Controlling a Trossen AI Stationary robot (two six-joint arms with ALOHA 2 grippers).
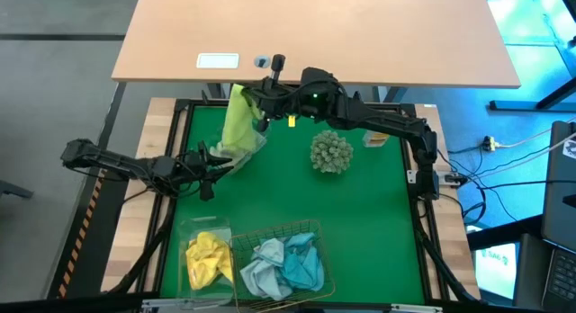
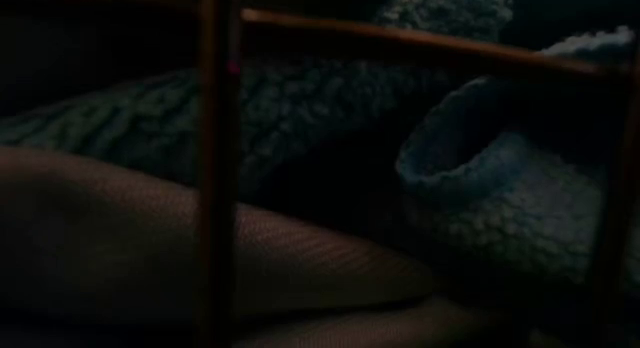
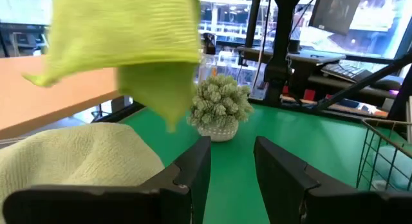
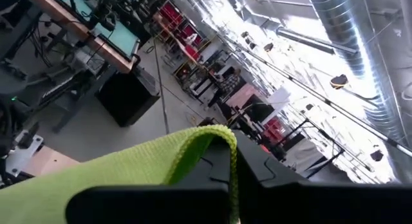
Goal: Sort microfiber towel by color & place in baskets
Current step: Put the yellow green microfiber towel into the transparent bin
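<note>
A yellow-green microfiber towel [image 1: 238, 115] hangs from my right gripper [image 1: 263, 108] near the table's far edge, and it fills the top of the left wrist view [image 3: 129, 44]. My left gripper [image 1: 212, 162] is open just left of it, well above the table. A paler yellow-green towel [image 3: 71, 159] lies beside its finger [image 3: 193, 172], in what looks like a clear tub [image 1: 243, 149]. At the near edge, a clear tub [image 1: 209, 257] holds a bright yellow towel. A gold wire basket [image 1: 310, 230] beside it holds light blue and teal towels [image 1: 288, 263]. My right gripper is shut on the yellow-green towel at a folded upper edge [image 4: 212, 137], which arches over the dark fingers [image 4: 148, 198]. The towel hangs below the gripper, lifted clear of the table, with its lower tip [image 3: 170, 124] free in the air. Whether my left gripper touches the pale towel, I cannot tell.
A spiky grey-green plant in a white pot sits mid-table, right of the hanging towel, with a small bottle [image 1: 373, 138] beyond it. A wooden desk [image 1: 315, 34] stands past the far edge. The low view sits behind the basket's wire [image 2: 215, 168] and teal cloth [image 2: 500, 208]. Green mat shows between plant and baskets.
</note>
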